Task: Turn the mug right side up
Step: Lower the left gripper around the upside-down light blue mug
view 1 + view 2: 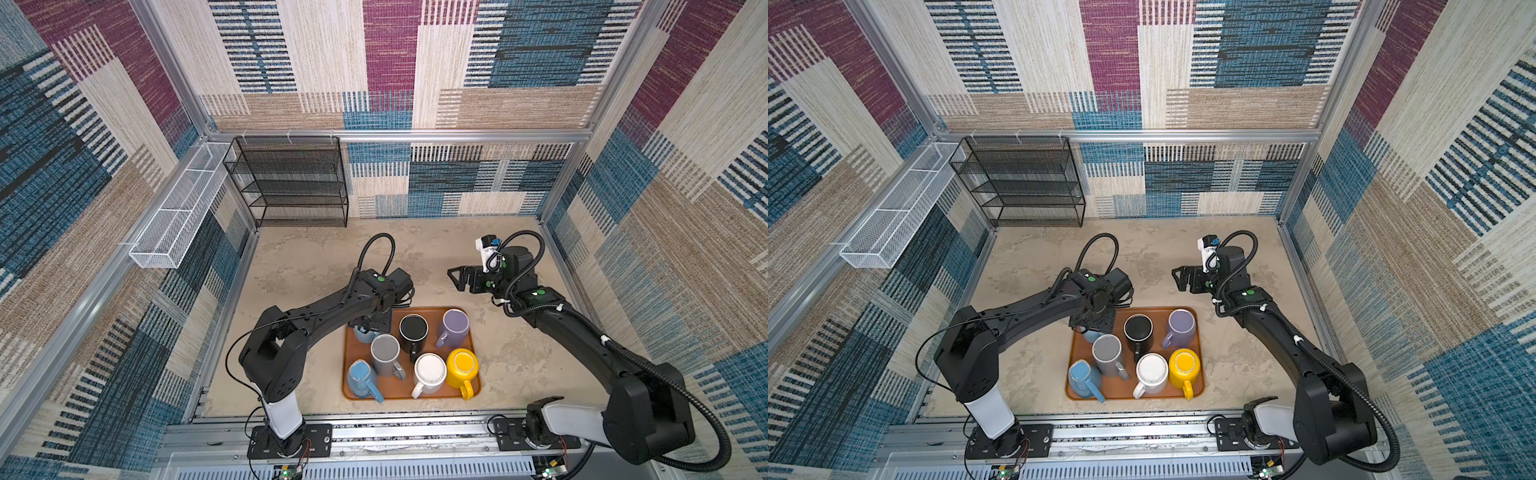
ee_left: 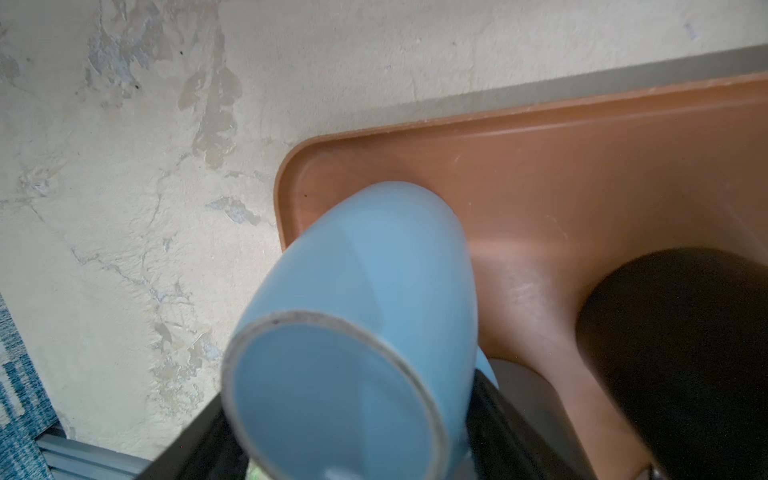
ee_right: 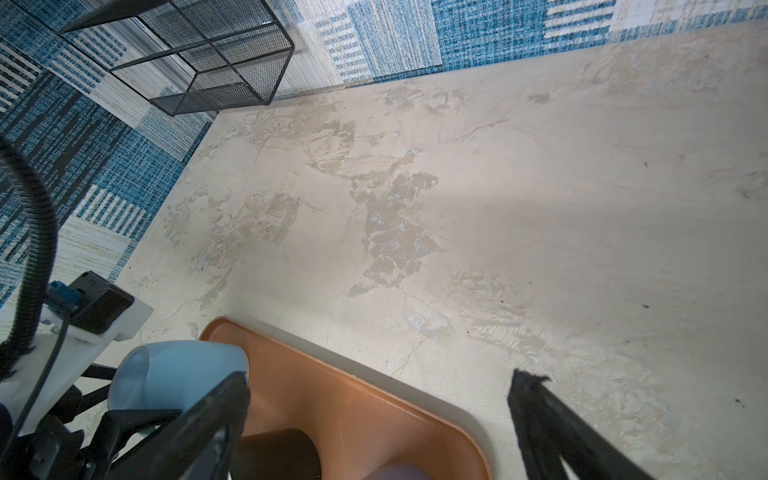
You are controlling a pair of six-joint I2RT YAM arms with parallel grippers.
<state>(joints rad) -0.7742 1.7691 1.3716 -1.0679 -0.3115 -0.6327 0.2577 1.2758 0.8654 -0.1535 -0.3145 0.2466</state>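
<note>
Two black robot arms, the left arm (image 1: 316, 309) and the right arm (image 1: 582, 332), reach toward one brown plastic tray (image 1: 395, 397) carrying seven ceramic mugs (image 1: 430, 370). The pale blue mug (image 2: 374, 270) sits tipped sideways at the tray's far left corner, between the left gripper (image 1: 369, 323) fingers. From above, the wrist mostly hides it, and I cannot tell whether those jaws pinch it. The right gripper (image 1: 455, 279) hangs spread wide, beyond the tray's far right.
</note>
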